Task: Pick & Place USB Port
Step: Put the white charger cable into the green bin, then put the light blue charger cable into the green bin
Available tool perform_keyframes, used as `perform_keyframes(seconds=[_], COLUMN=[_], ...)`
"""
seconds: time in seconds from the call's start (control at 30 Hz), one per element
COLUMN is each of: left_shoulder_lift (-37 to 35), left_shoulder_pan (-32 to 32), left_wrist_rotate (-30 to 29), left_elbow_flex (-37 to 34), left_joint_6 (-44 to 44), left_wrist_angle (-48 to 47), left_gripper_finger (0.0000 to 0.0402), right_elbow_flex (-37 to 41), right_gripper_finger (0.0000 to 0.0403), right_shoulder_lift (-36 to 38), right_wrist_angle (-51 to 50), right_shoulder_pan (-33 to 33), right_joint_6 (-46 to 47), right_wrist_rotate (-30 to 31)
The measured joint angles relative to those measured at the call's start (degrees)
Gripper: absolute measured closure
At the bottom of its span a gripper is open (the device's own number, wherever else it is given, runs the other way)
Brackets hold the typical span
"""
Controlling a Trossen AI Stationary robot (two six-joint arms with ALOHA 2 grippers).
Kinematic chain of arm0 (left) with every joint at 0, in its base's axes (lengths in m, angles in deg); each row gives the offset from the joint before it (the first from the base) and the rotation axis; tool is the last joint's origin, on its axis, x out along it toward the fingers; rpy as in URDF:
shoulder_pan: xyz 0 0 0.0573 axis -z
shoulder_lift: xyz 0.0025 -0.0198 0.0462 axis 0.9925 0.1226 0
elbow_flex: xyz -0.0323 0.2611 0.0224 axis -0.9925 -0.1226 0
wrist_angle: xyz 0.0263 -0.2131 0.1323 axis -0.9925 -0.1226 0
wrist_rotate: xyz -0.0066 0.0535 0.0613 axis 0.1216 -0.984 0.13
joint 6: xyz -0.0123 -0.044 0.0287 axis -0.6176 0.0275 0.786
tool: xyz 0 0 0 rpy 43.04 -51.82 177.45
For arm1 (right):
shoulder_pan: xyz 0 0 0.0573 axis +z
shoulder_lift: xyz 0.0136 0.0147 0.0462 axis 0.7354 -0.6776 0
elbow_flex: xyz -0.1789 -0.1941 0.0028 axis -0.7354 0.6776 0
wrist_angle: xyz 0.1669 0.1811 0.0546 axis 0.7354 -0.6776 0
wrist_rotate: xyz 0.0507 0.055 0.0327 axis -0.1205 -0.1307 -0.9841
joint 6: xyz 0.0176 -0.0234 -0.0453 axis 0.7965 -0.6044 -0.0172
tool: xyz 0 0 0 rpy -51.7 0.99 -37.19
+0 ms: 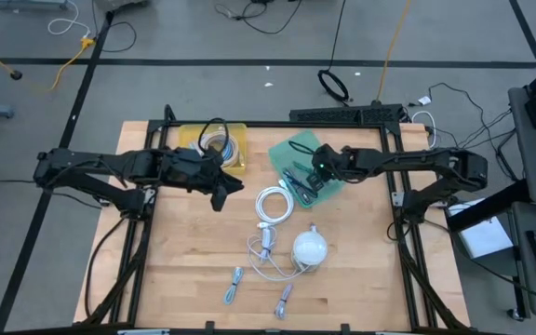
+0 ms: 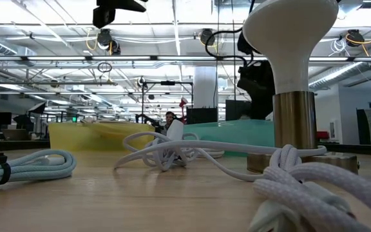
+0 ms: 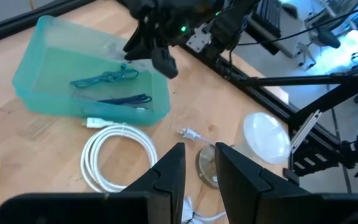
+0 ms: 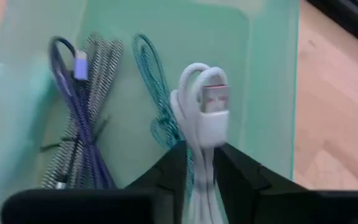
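The left gripper [image 1: 223,193] is parked beside the yellow bin [image 1: 235,138], jaws slightly parted, nothing held. A white USB cable [image 4: 205,118] is pinched by the right gripper [image 4: 199,163] over the teal bin [image 4: 263,68], probably for dropping in. The cable's tail is hidden behind the fingers.
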Motion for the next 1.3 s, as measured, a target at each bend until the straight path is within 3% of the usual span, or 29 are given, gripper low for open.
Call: perform_keyframes(seconds=[0.1, 0.27, 0.43, 0.6, 0.77, 0.93, 1.0, 1.1, 1.3], left_shoulder_lift=[0.00, 0.00, 0.00, 2.39, 8.38, 18.56, 22.73, 27.35, 39.58], left_shoulder_pan=[0.00, 0.03, 1.94, 6.35, 13.80, 21.90, 24.16, 27.19, 31.23], left_wrist_rotate=[-0.02, 0.66, 6.65, 13.02, 19.14, 18.93, 16.71, 11.27, 7.13], left_elbow_flex=[-0.01, -0.01, -0.02, -2.97, -8.41, -8.53, -6.48, -0.90, 18.80], left_joint_6=[-0.02, -0.04, -0.44, -5.75, -15.31, -25.49, -30.28, -36.08, -43.36], left_wrist_angle=[-0.75, -4.26, -12.37, -16.65, -9.29, 3.30, 8.47, 6.34, -15.89], left_gripper_finger=[0.0311, 0.0311, 0.0311, 0.0311, 0.0311, 0.0311, 0.0311, 0.0311, 0.0311], right_elbow_flex=[0.02, 0.02, 0.00, 0.00, -0.02, -0.02, -0.02, -0.02, -0.02], right_gripper_finger=[0.0302, 0.0278, 0.0266, 0.0266, 0.0269, 0.0269, 0.0269, 0.0269, 0.0269], right_shoulder_lift=[0.52, 3.72, 10.74, 18.06, 23.76, 27.57, 28.84, 30.33, 32.56], right_wrist_angle=[1.16, 6.59, 14.56, 17.86, 18.27, 17.01, 14.87, 12.29, 8.81], right_shoulder_pan=[0.14, 0.18, 1.31, 3.97, 7.42, 11.15, 12.70, 15.28, 21.78], right_joint_6=[-0.36, -0.37, 2.50, 6.67, 11.16, 12.80, 12.70, 11.80, 10.96], right_wrist_rotate=[-0.53, -6.35, -12.66, -15.23, -15.22, -15.23, -15.27, -16.42, -18.15])
